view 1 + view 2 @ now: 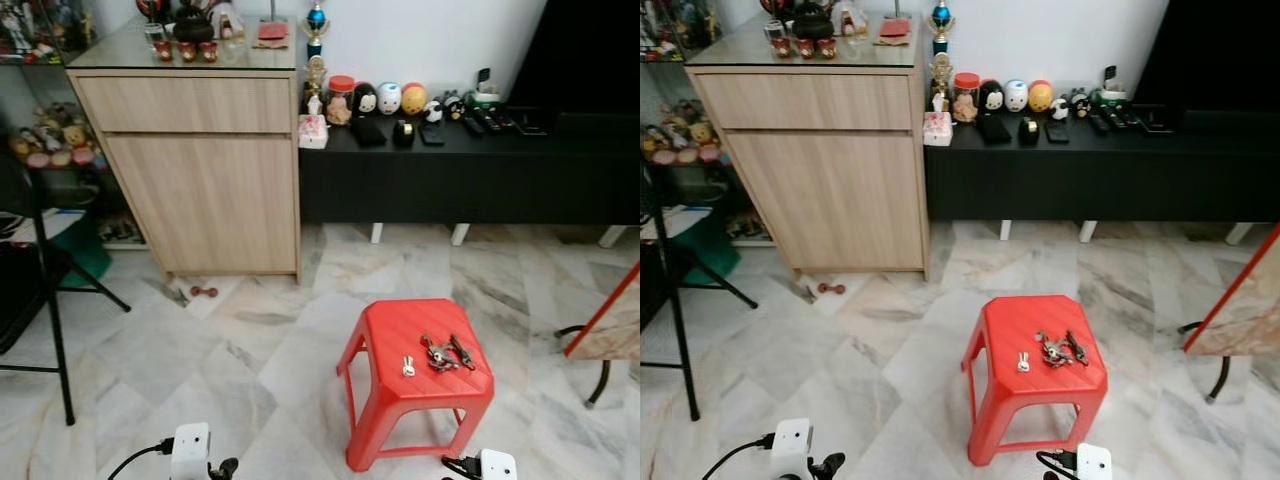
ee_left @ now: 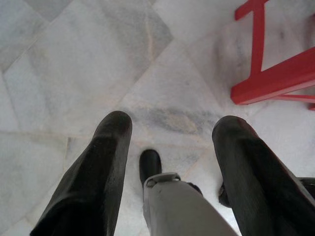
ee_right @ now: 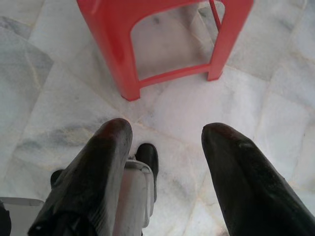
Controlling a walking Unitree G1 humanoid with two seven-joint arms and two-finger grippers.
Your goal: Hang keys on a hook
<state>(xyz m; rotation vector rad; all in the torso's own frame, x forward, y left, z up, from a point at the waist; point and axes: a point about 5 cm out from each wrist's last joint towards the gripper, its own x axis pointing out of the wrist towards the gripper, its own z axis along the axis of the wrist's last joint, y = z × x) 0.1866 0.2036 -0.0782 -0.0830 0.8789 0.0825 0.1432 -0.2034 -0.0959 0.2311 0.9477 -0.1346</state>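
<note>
Presently: bunch of metal keys lying loose on the seat of a red plastic stool on the marble floor, near right, with a small white rabbit-shaped piece beside it, likely staged at reachable height. Left gripper and right gripper hang low, fingers spread, empty. No hook or readable writing discernible.

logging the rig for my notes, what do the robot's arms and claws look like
Each claw, left and right, has two long, rounded, glossy black fingers. The head views show white boxy wrist housings with black cables trailing off. A silver-grey part sits between the fingers.
</note>
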